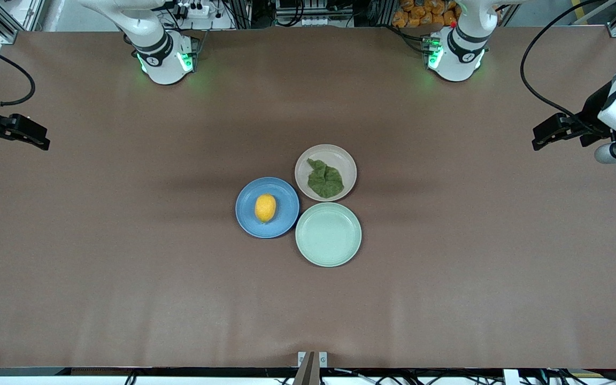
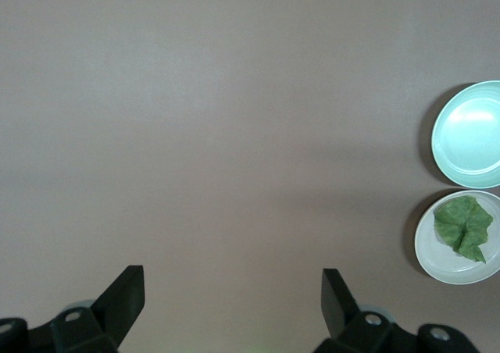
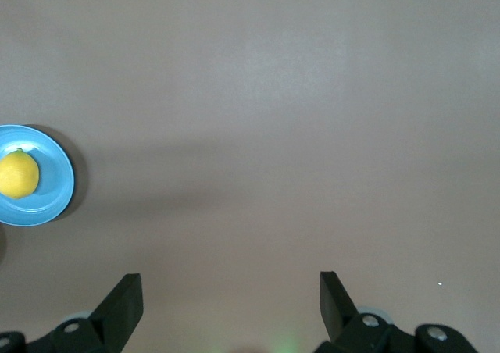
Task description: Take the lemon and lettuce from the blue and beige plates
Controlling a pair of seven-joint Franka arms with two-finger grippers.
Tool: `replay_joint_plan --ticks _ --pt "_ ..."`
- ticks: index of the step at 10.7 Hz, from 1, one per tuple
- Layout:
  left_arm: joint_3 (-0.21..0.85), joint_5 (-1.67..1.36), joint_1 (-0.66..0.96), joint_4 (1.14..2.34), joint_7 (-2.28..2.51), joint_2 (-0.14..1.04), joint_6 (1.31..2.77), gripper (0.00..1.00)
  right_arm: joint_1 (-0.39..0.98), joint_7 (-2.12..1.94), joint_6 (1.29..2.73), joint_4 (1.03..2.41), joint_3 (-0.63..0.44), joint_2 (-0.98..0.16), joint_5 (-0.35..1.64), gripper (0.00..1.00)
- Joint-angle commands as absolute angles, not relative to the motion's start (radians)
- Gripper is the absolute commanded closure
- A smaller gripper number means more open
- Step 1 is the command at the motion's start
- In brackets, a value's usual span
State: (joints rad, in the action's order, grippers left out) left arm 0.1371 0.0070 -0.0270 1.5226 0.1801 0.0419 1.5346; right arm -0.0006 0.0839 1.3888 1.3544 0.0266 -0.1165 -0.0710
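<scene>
- The right arm's black two-finger gripper [image 1: 38, 140] waits over the right arm's end of the table [image 1: 126, 267], near that edge; in the right wrist view its fingers [image 3: 121, 306] stand wide apart over bare table, holding nothing.
- The round matte mid-blue plate [image 1: 281, 219] sits near the table's middle, well away from every edge and corner.
- The small oval yellow-orange lemon [image 1: 265, 208] lies on the blue plate, about at its centre.
- The round pale beige plate [image 1: 308, 160] sits just beside the blue plate, farther from the front camera.
- The flat wrinkled dark green lettuce leaf [image 1: 325, 179] lies on the beige plate.
- The round pale mint-green plate [image 1: 328, 234] sits touching or nearly touching both others, nearest the front camera.
- The left arm's black two-finger gripper [image 1: 546, 133] waits over the left arm's end of the table; its fingers [image 2: 125, 302] are spread wide, gripping nothing.
</scene>
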Motion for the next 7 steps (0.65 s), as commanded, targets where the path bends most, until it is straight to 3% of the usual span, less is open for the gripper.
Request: replay_joint_plan --ticks 1,7 --pt "0.133 0.002 -0.028 1.517 0.160 0.032 1.517 0.00 -0.005 0.074 1.384 1.362 0.026 -0.106 -0.064 0.00" --pt "0.187 -0.017 0.034 1.554 0.292 0.080 1.564 0.00 0.001 0.080 1.448 1.362 0.026 -0.133 0.046 0.00"
